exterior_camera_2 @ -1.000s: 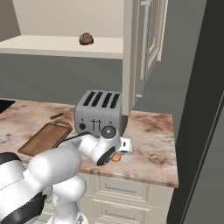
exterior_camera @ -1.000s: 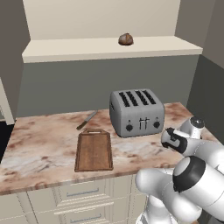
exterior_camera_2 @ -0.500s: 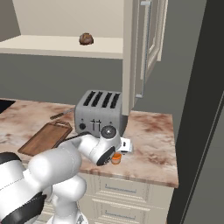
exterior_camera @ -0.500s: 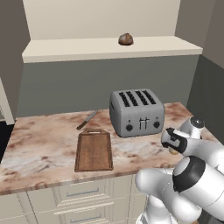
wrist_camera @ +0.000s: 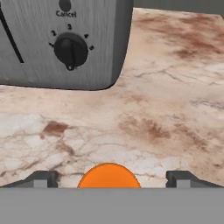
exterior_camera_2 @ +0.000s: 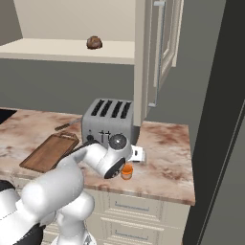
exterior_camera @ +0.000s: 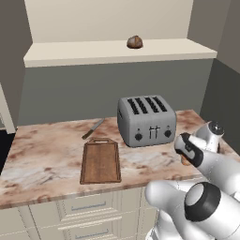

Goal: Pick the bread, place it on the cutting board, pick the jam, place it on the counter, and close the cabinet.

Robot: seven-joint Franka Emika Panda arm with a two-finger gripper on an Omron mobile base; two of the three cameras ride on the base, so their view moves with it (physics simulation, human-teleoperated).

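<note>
**Desk:** Where is the jam, and what is the hand doing?

**Me:** I'm looking at the jam [exterior_camera_2: 127, 171] sitting on the counter [exterior_camera: 51, 154], in front of the toaster [exterior_camera: 146, 121] and near the front edge. The gripper [wrist_camera: 109, 179] is above it with its jaws spread. In the hand view I'm seeing bare stone on each side of the orange lid, so the fingers [wrist_camera: 43, 178] aren't pressing on it. I'm calling it let go.

**Desk:** So what's worrying you?

**Me:** Mostly the retreat. The fingers are standing above the jar, but if I'm dipping while pulling sideways, one of them is going to clip it. It's small and squat and is probably going to slide, not tip, but with the edge that near, a slide towards me is sending it to the floor.

**Desk:** And the rest?

**Me:** The bread [exterior_camera: 134, 42] is sitting up on the shelf [exterior_camera: 117, 49], well apart from the board [exterior_camera: 100, 161], which is lying bare left of the toaster with a knife [exterior_camera: 93, 128] just behind it. The cabinet [exterior_camera_2: 162, 48] door is hanging open above the toaster's right side. I'm judging that the reach up for the bread is passing close to that door and to the toaster top, and a wide swing could strike either. The roll is round too, so a shallow pinch could let it slip out.
</note>
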